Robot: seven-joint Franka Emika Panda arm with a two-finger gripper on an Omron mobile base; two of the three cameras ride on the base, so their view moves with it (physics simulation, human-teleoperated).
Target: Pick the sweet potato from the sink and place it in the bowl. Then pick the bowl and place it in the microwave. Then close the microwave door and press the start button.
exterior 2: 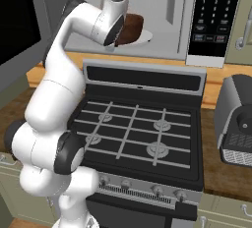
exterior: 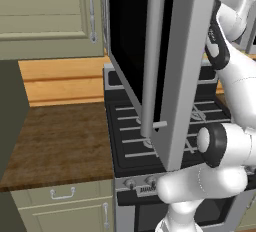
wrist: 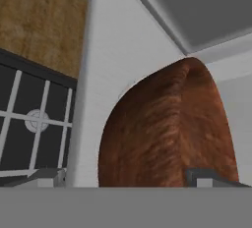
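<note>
Kitchen cabinetry is seen around the microwave (exterior 2: 162, 20), whose microwave door (exterior: 170, 51) is swung wide open. Below the microwave the gas stove (exterior 2: 138, 128) is placed. Inside the microwave the bowl (exterior 2: 132, 28) is set, straddled by the spread gripper (wrist: 125, 179).

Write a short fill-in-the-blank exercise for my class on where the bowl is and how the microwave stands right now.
1. The bowl sits inside the ____.
2. The microwave door is swung ____.
3. Below the microwave stands a gas ____.
4. The black keypad panel is on the microwave's ____ side in the right base view.

Missing words: microwave; open; stove; right
</note>
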